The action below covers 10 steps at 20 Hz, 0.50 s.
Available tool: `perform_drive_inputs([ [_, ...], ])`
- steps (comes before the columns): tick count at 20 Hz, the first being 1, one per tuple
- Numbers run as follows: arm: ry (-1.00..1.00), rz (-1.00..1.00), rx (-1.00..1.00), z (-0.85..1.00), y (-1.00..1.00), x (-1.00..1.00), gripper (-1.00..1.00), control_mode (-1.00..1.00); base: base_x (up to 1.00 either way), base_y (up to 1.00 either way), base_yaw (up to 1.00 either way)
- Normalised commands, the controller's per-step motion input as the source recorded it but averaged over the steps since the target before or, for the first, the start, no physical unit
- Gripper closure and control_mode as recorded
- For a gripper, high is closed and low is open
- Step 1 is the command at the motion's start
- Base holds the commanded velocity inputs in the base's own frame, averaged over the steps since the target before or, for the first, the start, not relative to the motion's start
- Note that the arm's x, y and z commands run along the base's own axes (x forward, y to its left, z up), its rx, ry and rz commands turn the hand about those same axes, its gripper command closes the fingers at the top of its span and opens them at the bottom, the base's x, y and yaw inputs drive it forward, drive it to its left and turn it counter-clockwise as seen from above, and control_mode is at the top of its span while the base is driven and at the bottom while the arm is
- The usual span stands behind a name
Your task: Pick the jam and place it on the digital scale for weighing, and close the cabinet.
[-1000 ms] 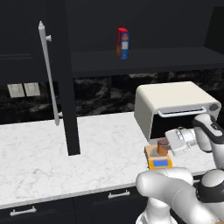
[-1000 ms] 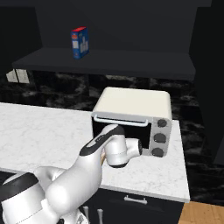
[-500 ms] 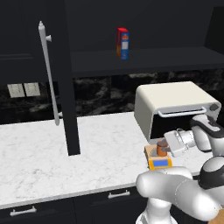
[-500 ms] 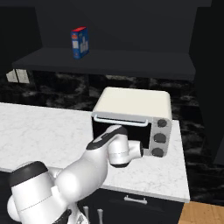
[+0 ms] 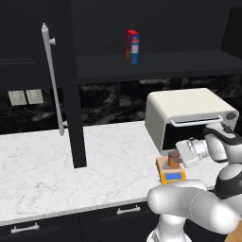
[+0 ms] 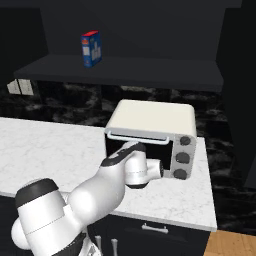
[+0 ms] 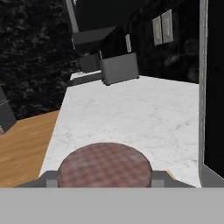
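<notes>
The small orange-brown cylindrical jam jar with a darker brown lid [image 5: 174, 158] stands upright on the tan platform of the small flat orange-yellow digital scale [image 5: 172, 175], whose blue display strip faces the front edge of the white marble bench [image 5: 42, 175]. The scale sits just in front of the white toaster oven [image 5: 189, 111], near the bench's front edge.

The white arm's end effector [image 5: 182, 155] reaches in from the right and is level with the jar, right beside it. From the left base view I cannot tell whether its fingers grip the jar or have let go. In the hand view the jar's round brown lid [image 7: 105, 164] sits low in the middle, close to the camera, with the fingertips not clearly visible.

The black upper wall cabinet door [image 5: 71, 85] with its long vertical silver bar handle [image 5: 53, 80] stands swung open, edge-on over the bench, well apart from the scale to its left. On the dark shelf [image 5: 156, 64] inside stands a tall red and blue box [image 5: 133, 46]. In the right base view the arm's wrist [image 6: 137, 167] lies in front of the toaster oven's dark opening, hiding jar and scale.
</notes>
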Motion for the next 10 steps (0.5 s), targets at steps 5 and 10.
perform_drive_inputs([
  [5, -0.01, 0.0, 0.0, -0.31, 0.03, 0.0, -1.0, -1.0, 0.0, 0.0, 0.0],
  [10, 0.0, 0.0, 0.0, -0.01, 0.0, 0.0, -1.0, -1.0, 0.0, 0.0, 0.0],
])
